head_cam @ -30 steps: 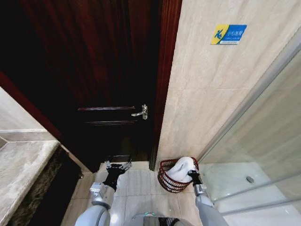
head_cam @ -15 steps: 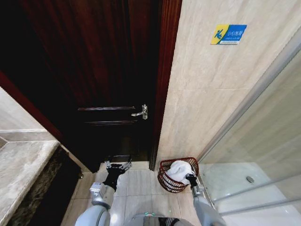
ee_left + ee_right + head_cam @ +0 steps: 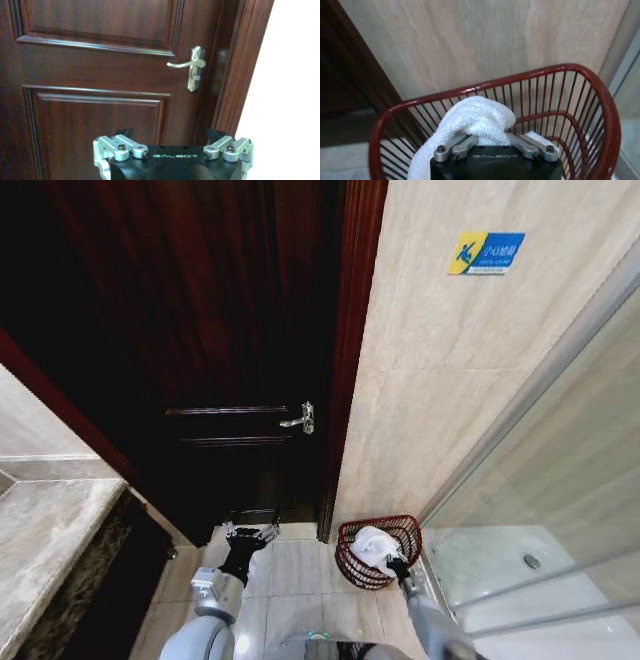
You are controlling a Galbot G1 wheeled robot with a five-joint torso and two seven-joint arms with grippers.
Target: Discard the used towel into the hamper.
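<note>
The task is at the drop itself. The white towel [image 3: 372,546] lies bunched inside the hamper [image 3: 403,527], which stands on the floor tiles against the beige wall, just beside the dark wooden door [image 3: 215,350] and next to the glass shower screen [image 3: 560,480]. The right gripper [image 3: 492,144] sits at the hamper's near rim, low over its mouth, and in the right wrist view its jaws are clamped on a fold of the towel, the cloth humping up between them and draping down into the wire ribs.

Judging from this, the next move calls for spreading the jaws so the fold falls free, then lifting straight up out of the hamper without snagging the cloth or dragging it back over the rim.

The left gripper [image 3: 172,144] waits parked to the door side of the hamper, facing the door below its handle [image 3: 192,67], jaws spread and empty.

Against the earlier pictures, the towel stood heaped above the hamper's rim a second ago and now sits lower within it, and the right gripper has come down and nearer the robot along the rim.
</note>
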